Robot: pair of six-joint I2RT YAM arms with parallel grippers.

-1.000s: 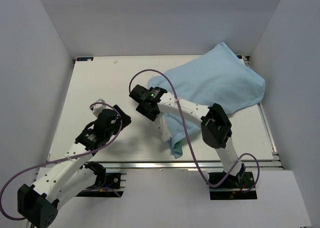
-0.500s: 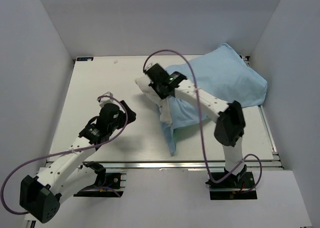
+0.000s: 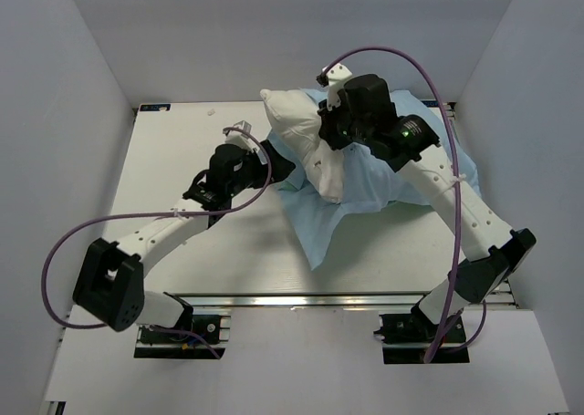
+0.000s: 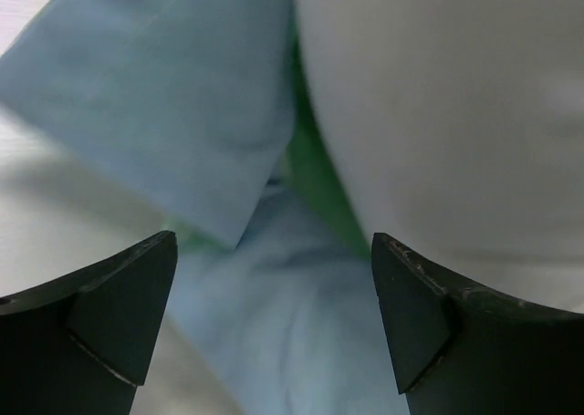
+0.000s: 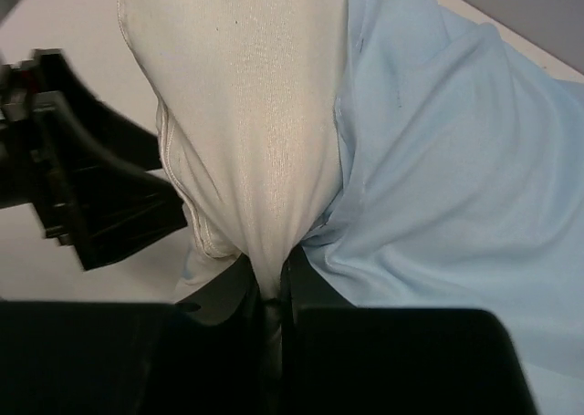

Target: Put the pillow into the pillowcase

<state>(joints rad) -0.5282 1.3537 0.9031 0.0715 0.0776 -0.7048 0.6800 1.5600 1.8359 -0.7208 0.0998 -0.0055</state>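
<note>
R fingers (image 5: 219, 298) pinch pillow (image 5: 246, 114) edge; L fingers (image 4: 119, 315) wide, facing pillowcase (image 4: 182, 114) edge.

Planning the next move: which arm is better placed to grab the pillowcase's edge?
Likely left: the left fingers stand open at the pillowcase edge, while the right fingers pinch the pillow.

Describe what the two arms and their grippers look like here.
Both the left arm and right arm have white links with blocky black joint housings. A purple cable loops loosely along each. The left gripper and right gripper are black; the left's fingers are wedge-shaped. A small green light glows near the right wrist.
</note>
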